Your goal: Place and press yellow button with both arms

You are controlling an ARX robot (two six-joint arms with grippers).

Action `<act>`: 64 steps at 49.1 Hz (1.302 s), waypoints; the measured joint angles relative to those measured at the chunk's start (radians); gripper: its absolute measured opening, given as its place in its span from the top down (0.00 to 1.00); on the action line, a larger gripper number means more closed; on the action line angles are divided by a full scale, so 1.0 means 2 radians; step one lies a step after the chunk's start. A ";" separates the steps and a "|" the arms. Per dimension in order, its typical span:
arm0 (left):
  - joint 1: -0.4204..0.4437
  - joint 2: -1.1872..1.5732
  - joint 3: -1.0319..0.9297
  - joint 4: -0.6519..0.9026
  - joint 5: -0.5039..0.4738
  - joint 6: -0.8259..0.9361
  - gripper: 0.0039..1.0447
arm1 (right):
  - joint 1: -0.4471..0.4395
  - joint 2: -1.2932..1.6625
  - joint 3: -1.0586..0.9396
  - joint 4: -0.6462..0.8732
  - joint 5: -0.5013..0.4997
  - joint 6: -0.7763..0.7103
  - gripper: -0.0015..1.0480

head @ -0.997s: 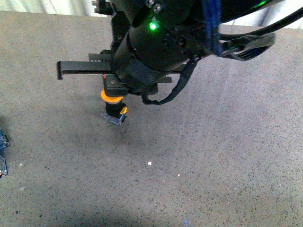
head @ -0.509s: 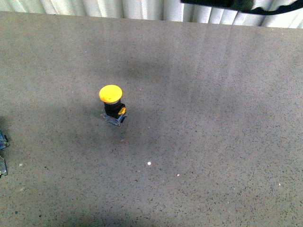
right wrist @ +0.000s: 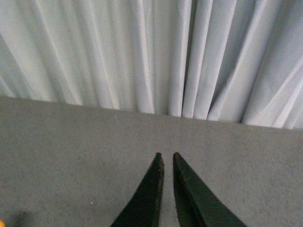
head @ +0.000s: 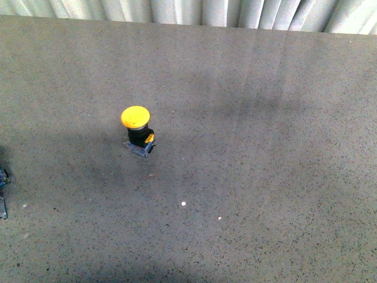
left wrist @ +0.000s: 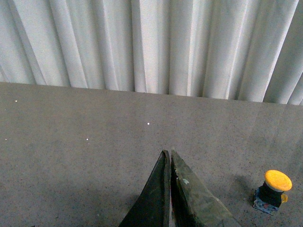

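The yellow button [head: 136, 121] stands upright on the grey speckled table, left of centre in the front view, its domed cap on a black body with a yellow tab and clear base. Neither arm shows in the front view. In the left wrist view my left gripper [left wrist: 168, 153] is shut and empty, held above the table, and the button [left wrist: 274, 187] stands apart from it to one side. In the right wrist view my right gripper [right wrist: 166, 155] is slightly open and empty over bare table; a sliver of orange shows at the frame's lower corner [right wrist: 1, 222].
A white pleated curtain [head: 194, 10] runs along the table's far edge. A small dark blue object [head: 3, 177] lies at the left edge of the front view, partly cut off. A few white specks [head: 184, 204] dot the table.
About two seconds ago a black arm hung over the button with its jaws at the cap. It has lifted up and out of the front view. The button stands in the same place.
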 joint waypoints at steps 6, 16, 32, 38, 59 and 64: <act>0.000 0.000 0.000 0.000 0.000 0.000 0.99 | -0.023 -0.041 -0.048 0.000 -0.027 -0.006 0.99; 0.000 0.000 0.000 0.000 0.000 0.000 0.99 | -0.047 -0.095 -0.089 -0.008 -0.049 -0.006 0.99; 0.000 0.000 0.000 0.000 0.000 0.000 0.99 | -0.086 -0.206 -0.146 -0.065 -0.090 -0.006 0.99; 0.000 0.000 0.000 0.000 0.000 0.000 0.99 | -0.124 -0.245 -0.158 -0.092 -0.124 -0.006 0.99; 0.000 0.000 0.000 0.000 0.000 0.000 0.99 | -0.127 -0.333 -0.180 -0.147 -0.129 -0.006 0.99; 0.000 0.000 0.000 0.000 0.000 0.000 0.99 | -0.127 -0.359 -0.180 -0.172 -0.129 -0.006 0.99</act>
